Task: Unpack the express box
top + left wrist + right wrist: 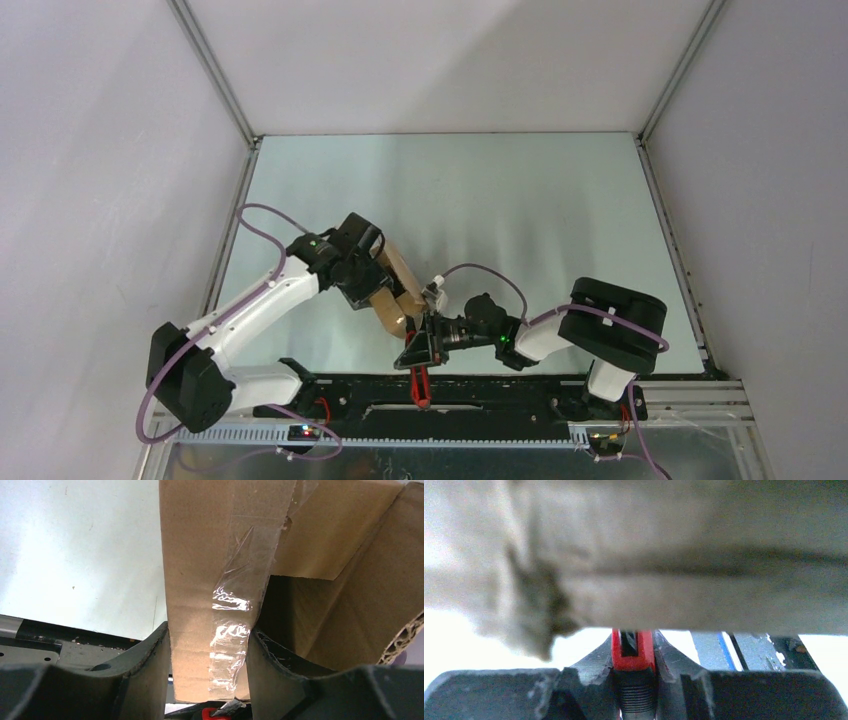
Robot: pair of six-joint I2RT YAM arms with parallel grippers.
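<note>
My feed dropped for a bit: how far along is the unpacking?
Done: the tape on the express box looks split, and a flap stands open, showing the inside. In hand: the left gripper clamps a box panel; the right gripper holds the knife at the box's near end. Left: no contents are out.

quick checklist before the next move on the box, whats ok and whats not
1. Left tool gripping a panel of the express box: ok, the cardboard sits between both fingers.
2. Right tool holding the knife: ok, shut on its red body.
3. Tape cut through: looks ok, its edge is ragged and the box gapes open beside it.
4. Blade clear of the cardboard: cannot tell, the right wrist view is blurred.
5. Contents in sight: cannot tell, the inside is dark.
</note>
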